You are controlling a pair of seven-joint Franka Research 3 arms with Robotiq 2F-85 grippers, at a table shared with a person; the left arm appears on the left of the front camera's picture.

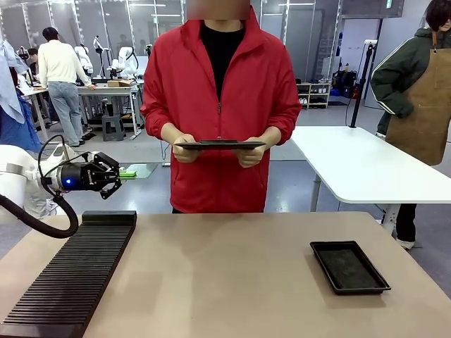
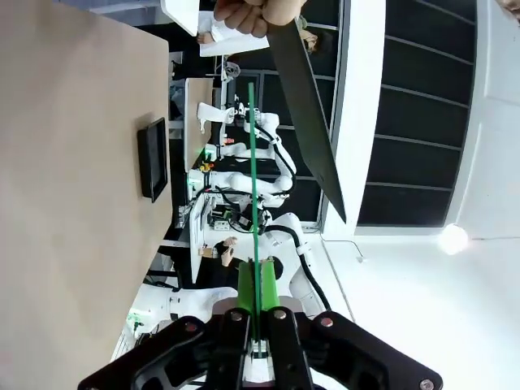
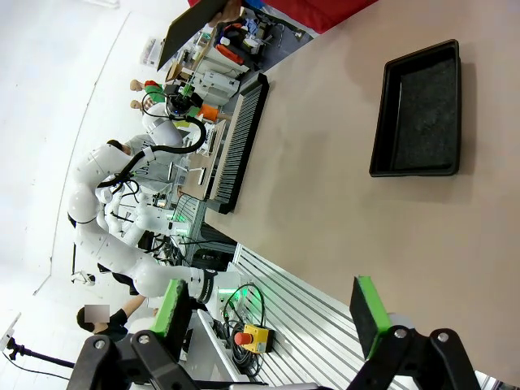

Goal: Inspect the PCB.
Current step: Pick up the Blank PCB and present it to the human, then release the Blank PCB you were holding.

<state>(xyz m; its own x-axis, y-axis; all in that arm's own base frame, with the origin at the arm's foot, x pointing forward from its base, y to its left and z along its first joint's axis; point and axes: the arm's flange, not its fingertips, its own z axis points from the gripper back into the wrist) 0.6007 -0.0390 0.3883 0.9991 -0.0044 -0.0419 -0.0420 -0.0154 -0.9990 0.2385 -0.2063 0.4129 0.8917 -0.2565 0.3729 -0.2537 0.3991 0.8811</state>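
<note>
Green PCB edge-on, pinched in left claw | apart from person's tray

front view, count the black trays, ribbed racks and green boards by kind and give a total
black trays: 2, the table tray and the hand-held tray
black ribbed rack: 1
PCB: 1, in the left gripper
total: 4

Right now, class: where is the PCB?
Left wrist view: the PCB sits edge-on, pinched in the left claw. In the front view that claw hangs at the left, by the far end of the ribbed rack.
</note>
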